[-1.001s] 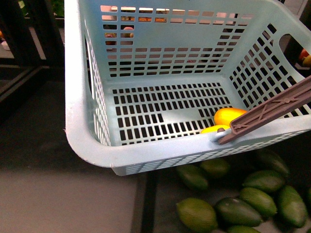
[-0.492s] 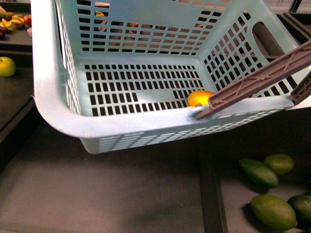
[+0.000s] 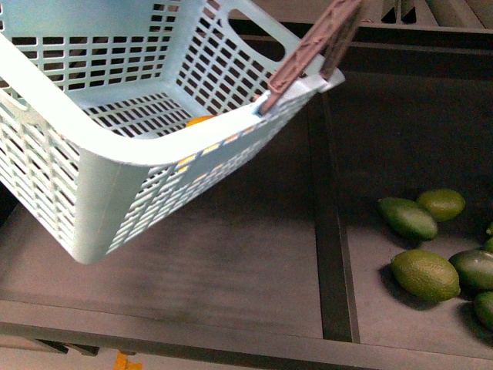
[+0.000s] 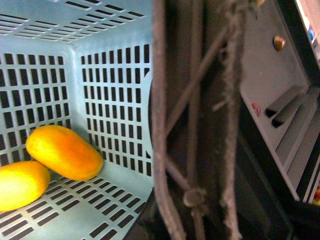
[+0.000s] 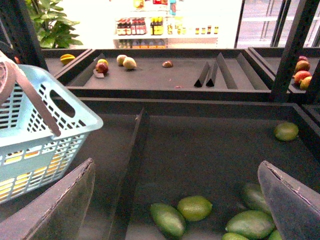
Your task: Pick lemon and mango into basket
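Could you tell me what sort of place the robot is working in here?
Probably a shop's produce section: dark display trays hold loose green oval fruits, a pale turquoise slotted plastic shopping basket carries yellow-orange fruit, and bottles line bright shelves behind.

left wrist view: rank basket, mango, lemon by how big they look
1. basket, fills much of the frame
2. mango
3. lemon, though it is cut off by the frame edge, so its rank below the mango is unsure
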Available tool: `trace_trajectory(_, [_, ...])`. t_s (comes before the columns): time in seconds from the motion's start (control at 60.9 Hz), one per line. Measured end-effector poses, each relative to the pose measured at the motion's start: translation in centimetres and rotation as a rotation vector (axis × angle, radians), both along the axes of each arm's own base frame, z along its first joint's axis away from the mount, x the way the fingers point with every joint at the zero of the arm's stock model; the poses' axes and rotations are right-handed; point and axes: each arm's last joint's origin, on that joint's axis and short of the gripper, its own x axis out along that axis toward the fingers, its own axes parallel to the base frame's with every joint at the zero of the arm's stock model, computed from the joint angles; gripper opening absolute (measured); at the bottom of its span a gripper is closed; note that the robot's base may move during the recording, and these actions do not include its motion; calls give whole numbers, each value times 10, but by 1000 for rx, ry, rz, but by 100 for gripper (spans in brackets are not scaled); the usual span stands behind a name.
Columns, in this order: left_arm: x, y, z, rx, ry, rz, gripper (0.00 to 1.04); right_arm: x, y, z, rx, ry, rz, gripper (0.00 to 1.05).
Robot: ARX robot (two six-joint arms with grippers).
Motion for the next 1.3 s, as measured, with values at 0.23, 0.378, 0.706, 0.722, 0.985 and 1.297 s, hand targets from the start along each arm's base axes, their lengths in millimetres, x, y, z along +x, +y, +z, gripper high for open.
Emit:
trace_trajectory(0.23, [62,9,-26,-147,-25,158,5,0,0,0,0,0,1,96])
trace_trajectory(0.378, [92,9,-55,-165,35,194,5,0,0,0,0,0,0,96])
trace_trajectory(0.706, [110,24,-75,-281,-55,373,5,0,0,0,0,0,1,96])
trace_trajectory(0.722, [108,24,-78,-283,-44,383,5,0,0,0,0,0,1,96])
trace_trajectory(0.985, [84,29,-97,-333,106,472,6,0,0,0,0,0,1,96])
trace_trajectory(1.297, [52,38,-69,-305,151,470,72,0,0,0,0,0,1,96])
